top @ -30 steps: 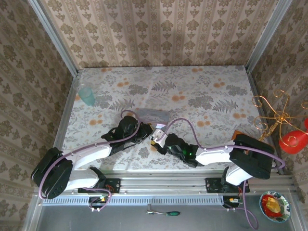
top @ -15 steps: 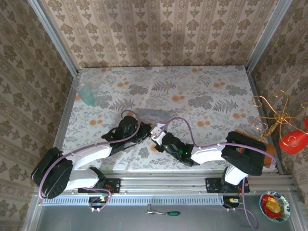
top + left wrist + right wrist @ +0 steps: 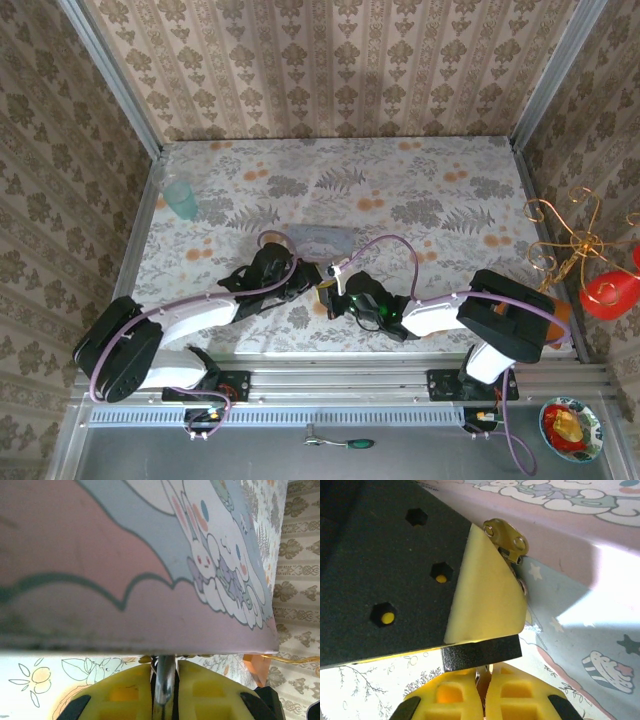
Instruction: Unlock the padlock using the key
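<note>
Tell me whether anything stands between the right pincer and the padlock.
Nothing visible does. The shut right pincer sits right up against the tiny dark-bodied padlock, whose silvery shackle the left pincer clamps beside the pastel cartoon-printed box.

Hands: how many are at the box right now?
2. The left hand clamps the padlock beside the box; the right hand, shut, meets it from the right.
</note>
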Tool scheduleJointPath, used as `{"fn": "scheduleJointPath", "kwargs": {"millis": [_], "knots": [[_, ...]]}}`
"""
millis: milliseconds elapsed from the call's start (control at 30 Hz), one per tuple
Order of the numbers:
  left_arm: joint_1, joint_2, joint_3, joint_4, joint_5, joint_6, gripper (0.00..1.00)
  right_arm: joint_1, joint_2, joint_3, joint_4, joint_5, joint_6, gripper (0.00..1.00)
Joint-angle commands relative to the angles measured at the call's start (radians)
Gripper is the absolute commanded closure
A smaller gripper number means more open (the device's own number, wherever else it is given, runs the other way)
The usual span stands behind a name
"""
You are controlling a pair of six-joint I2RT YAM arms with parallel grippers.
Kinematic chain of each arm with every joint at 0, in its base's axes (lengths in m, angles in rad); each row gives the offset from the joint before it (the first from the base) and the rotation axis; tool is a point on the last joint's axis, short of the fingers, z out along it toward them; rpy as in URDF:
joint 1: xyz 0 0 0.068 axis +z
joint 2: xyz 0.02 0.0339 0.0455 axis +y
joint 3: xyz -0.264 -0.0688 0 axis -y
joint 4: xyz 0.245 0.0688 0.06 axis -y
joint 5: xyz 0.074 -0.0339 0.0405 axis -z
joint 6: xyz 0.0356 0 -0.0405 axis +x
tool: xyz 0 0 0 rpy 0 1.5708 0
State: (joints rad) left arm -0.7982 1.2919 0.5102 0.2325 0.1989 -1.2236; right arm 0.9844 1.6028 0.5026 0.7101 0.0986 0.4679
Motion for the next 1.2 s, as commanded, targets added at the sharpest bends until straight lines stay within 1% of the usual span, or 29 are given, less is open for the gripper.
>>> {"fn": "scheduleJointPath", "kwargs": {"millis": [0,33,67,133,200,300,367,467,500,567,667,767,967,1100,1167], "knots": [[-0.008,-0.004,0.029,0.046,-0.025,0.044,1.0,0.023,-0.041,0.044,-0.091,0.015,0.045,1.0],[-0.01,-0.008,0.035,0.016,-0.04,0.064,1.0,0.023,-0.054,0.054,-0.133,0.032,0.029,0.99],[-0.009,-0.014,0.037,-0.013,-0.061,0.082,1.0,0.023,-0.067,0.063,-0.188,0.058,0.012,0.94],[-0.01,-0.013,0.036,-0.033,-0.081,0.107,1.0,0.02,-0.083,0.09,-0.301,0.111,-0.004,0.79],[-0.01,0.014,0.035,0.008,-0.053,0.121,1.0,0.014,-0.09,0.109,-0.398,0.148,-0.012,0.7],[-0.027,0.062,0.066,0.008,-0.045,0.143,1.0,0.007,-0.108,0.073,-0.373,0.123,-0.026,0.6],[-0.036,0.085,0.084,-0.03,-0.07,0.164,1.0,-0.005,-0.119,0.05,-0.337,0.069,-0.029,0.58],[-0.036,0.119,0.084,-0.043,-0.082,0.174,1.0,-0.024,-0.114,0.046,-0.326,0.003,-0.032,0.55],[-0.038,0.133,0.085,-0.033,-0.073,0.176,1.0,-0.034,-0.109,0.045,-0.331,0.002,-0.023,0.55],[-0.045,0.159,0.094,-0.026,-0.061,0.171,1.0,-0.054,-0.109,0.036,-0.335,0.039,0.027,0.53],[-0.063,0.188,0.108,-0.05,-0.076,0.168,1.0,-0.117,-0.109,-0.003,-0.277,-0.013,0.082,0.53],[-0.062,0.202,0.098,-0.043,-0.076,0.164,0.9,-0.155,-0.109,-0.014,-0.251,-0.071,0.108,0.53],[-0.058,0.161,0.087,-0.05,-0.085,0.196,0.65,-0.158,-0.11,0.009,-0.273,-0.117,0.104,0.53],[-0.046,0.063,0.079,-0.117,-0.123,0.283,0.51,-0.165,-0.099,0.012,-0.248,-0.154,0.121,0.53],[-0.033,0.017,0.084,-0.187,-0.148,0.338,0.48,-0.167,-0.084,0.025,-0.253,-0.163,0.126,0.53]]}}
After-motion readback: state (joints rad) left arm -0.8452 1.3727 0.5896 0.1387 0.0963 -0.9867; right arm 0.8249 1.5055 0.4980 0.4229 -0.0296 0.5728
